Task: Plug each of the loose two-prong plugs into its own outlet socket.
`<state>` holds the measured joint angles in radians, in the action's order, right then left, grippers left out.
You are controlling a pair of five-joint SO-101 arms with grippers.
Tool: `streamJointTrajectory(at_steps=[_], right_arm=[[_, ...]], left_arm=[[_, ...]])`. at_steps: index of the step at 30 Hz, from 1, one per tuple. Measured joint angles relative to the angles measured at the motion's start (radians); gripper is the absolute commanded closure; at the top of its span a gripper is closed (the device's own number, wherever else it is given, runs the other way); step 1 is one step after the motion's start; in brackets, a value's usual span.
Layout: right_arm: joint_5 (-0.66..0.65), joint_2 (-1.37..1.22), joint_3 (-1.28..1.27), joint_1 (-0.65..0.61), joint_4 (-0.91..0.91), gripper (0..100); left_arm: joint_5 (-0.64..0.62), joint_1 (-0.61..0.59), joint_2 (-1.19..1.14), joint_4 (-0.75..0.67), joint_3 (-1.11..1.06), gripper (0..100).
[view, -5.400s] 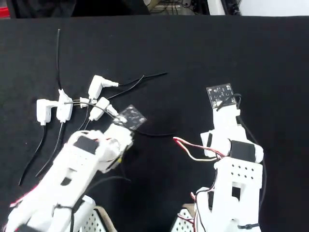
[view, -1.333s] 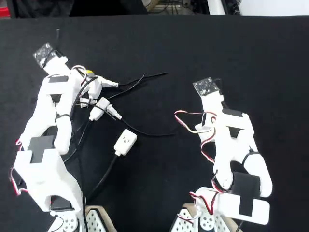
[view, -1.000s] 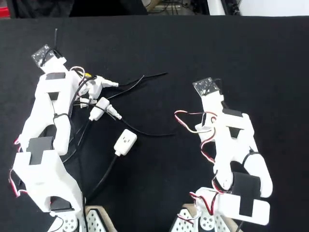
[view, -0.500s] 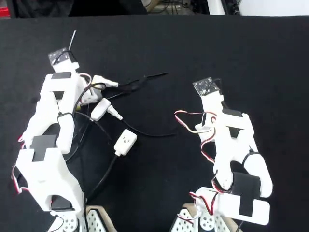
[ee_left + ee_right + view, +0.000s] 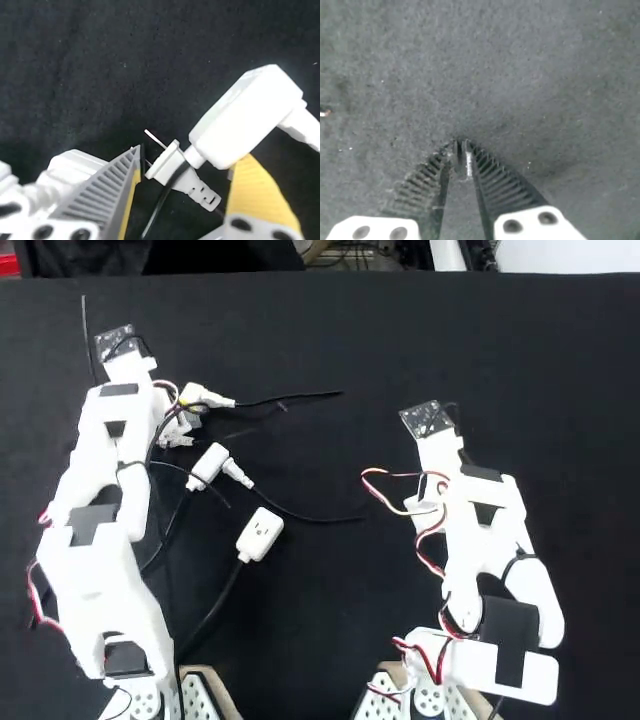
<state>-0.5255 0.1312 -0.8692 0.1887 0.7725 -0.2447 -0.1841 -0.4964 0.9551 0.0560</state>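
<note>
A black cloth (image 5: 330, 330) covers the table. Past its far edge a thin strip of room shows, dark at the left and pale at the right. Two white arms stand at the near edge.

The left arm (image 5: 100, 510) extends to the far left part of the cloth, above a tangle of black cords (image 5: 165, 530). In its wrist view one small two-prong plug (image 5: 165, 162), prongs bare, sits at the left gripper (image 5: 190, 160), touching a bigger white housing (image 5: 245, 120). Whether the gripper clamps them cannot be told.

In the high view, three white pieces can be counted just right of that arm. An angled connector (image 5: 195, 395) lies farthest back. In the middle a plug (image 5: 210, 465) sits in an outlet socket. Nearest is one outlet socket (image 5: 258, 533), face up with its slots showing, on a black cord.

Well apart to the right is the right arm (image 5: 480, 540). The right gripper (image 5: 461, 150) is closed on nothing, its ridged tips together over bare cloth.
</note>
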Motion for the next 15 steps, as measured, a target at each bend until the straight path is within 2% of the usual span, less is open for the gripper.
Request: streamJointTrajectory(at_steps=[4,8,15], right_arm=[[0.0,0.0,0.0,0.0,0.0,98.1],[0.0,0.0,0.0,0.0,0.0,98.1],[0.0,0.0,0.0,0.0,0.0,98.1]], left_arm=[[0.089,0.005,-0.123,0.199,0.215,88],[0.224,0.048,-0.213,0.348,0.358,90],[0.324,0.132,-0.275,0.532,0.427,91]])
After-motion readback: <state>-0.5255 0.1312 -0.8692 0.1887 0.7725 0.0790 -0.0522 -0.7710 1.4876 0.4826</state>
